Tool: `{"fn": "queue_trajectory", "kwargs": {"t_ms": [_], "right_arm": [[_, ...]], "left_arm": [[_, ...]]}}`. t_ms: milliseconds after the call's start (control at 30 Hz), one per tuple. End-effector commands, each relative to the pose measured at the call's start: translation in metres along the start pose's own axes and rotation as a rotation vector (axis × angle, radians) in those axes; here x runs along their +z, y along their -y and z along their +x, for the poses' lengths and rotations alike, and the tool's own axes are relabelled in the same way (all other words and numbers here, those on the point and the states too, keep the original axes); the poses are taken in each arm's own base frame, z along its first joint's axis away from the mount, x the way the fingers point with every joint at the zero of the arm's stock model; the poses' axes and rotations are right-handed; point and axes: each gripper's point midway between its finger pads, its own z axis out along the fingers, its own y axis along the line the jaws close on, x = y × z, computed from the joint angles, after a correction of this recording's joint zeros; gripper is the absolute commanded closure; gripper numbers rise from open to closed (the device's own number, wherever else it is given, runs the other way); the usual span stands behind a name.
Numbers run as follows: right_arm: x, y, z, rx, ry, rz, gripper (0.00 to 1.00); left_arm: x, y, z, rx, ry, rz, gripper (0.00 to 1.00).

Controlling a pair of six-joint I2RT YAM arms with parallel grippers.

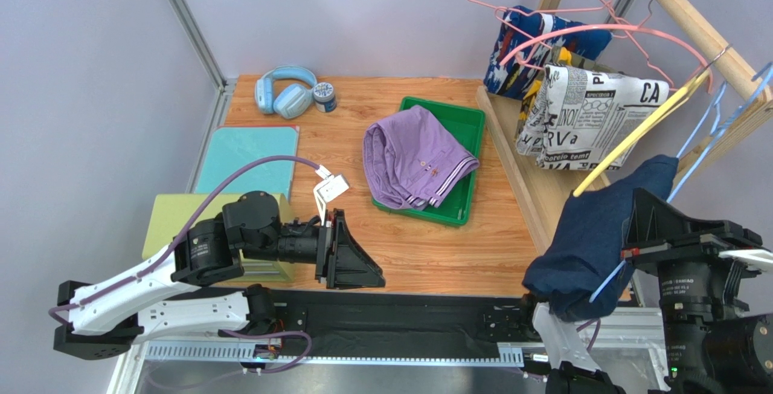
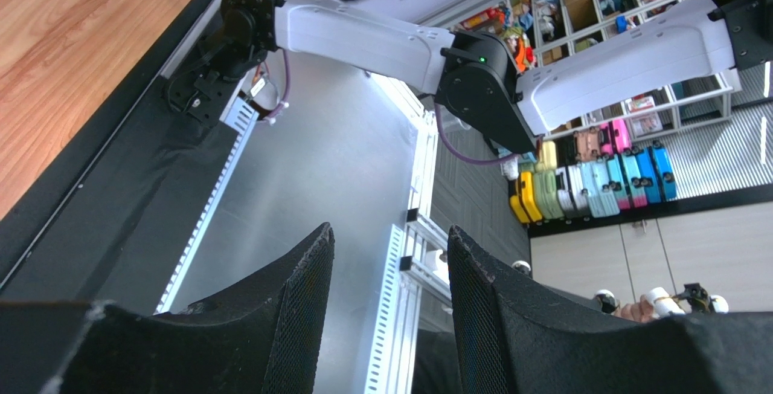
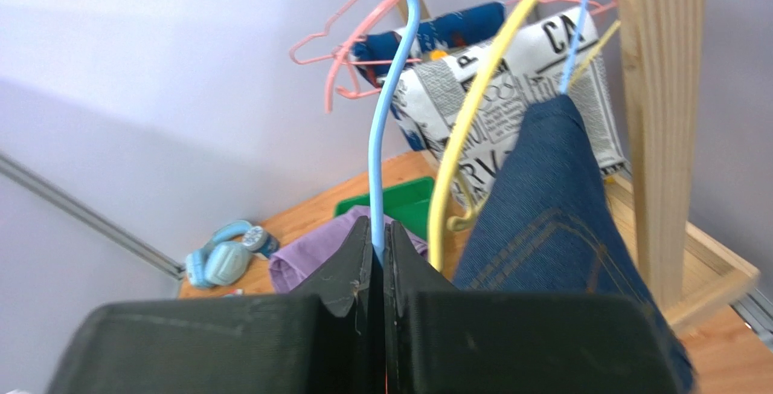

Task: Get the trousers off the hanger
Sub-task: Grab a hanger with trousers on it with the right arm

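Right wrist view has the right tool [image 3: 381, 231] pinched tight on the side arm of the light blue wire hanger [image 3: 377, 140], with the dark blue denim trousers [image 3: 544, 222] draped over that hanger just beside the fingers and a thin yellow hanger [image 3: 460, 140] between them; from above, the denim hangs limp past the right near corner of the wooden worktop [image 1: 408, 249]; the left tool [image 2: 388, 244] stands moderately wide with nothing in it, low near the front edge and well apart from the cloth; the denim looks light and soft, though thicker than the other pairs, and likely to slide off smooth wire; a pinch on the low hanging fold would probably serve best; the green plastic tray [image 1: 458, 117] holds the plain purple trousers [image 1: 413, 158], which partly spill over its left rim; the black-and-white newsprint trousers [image 1: 581, 117] and the blue-white-red print trousers [image 1: 531, 45] hang on the wooden rack [image 1: 699, 24].
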Motion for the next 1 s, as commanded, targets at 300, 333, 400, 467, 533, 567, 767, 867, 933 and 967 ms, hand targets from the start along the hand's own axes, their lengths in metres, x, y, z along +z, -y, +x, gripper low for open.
{"fn": "queue_trajectory", "kwargs": {"t_ms": [300,333,400,467,533,567,767,867,933,967], "right_arm": [[-0.031,-0.083,0.058,0.053,-0.319,-0.427,1.0],[-0.03,-0.092,0.06,0.068,-0.357,-0.492,1.0],[-0.031,-0.098,0.059,0.075,-0.373,-0.545,1.0],[-0.028,-0.103,0.056,0.069,-0.398,-0.6,1.0],[-0.016,-0.105,0.059,0.086,-0.455,-0.621,1.0],[-0.008,-0.103,0.064,0.103,-0.493,-0.62,1.0],[0.039,-0.105,0.067,0.155,-0.626,-0.63,1.0],[0.054,-0.109,0.08,0.152,-0.727,-0.66,1.0],[0.057,-0.114,0.09,0.137,-0.782,-0.688,1.0],[0.056,-0.117,0.094,0.133,-0.803,-0.702,1.0]], "left_arm": [[-0.024,0.029,-0.005,0.055,0.049,0.112,0.44],[-0.025,0.031,-0.006,0.063,0.053,0.12,0.44],[-0.027,0.04,-0.011,0.081,0.07,0.155,0.44],[-0.029,0.05,-0.016,0.101,0.087,0.189,0.44],[-0.03,0.058,-0.023,0.12,0.117,0.211,0.43],[-0.029,0.058,-0.028,0.135,0.134,0.205,0.43],[-0.02,0.048,-0.057,0.154,0.252,0.108,0.41],[-0.017,0.047,-0.084,0.161,0.382,0.084,0.39],[-0.013,0.047,-0.097,0.158,0.446,0.08,0.38],[-0.007,0.047,-0.11,0.157,0.49,0.074,0.38]]}}
